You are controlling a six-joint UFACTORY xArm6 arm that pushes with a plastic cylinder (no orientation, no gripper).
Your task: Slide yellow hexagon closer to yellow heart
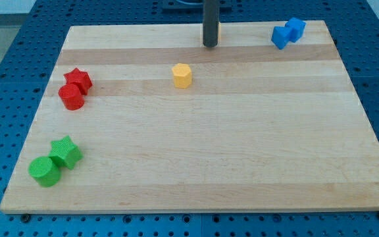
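The yellow hexagon (181, 76) lies on the wooden board (242, 138), a little above the middle. My tip (210, 45) rests on the board near its top edge, up and to the right of the hexagon and clear of it. A sliver of yellow (218, 29) shows just behind the rod's right side; it looks like the yellow heart, mostly hidden by the rod.
Two blue blocks (281, 37) (296, 29) touch at the top right. A red star (78, 79) and a red cylinder (72, 97) sit at the left. A green star (66, 152) and a green cylinder (45, 171) sit at the bottom left.
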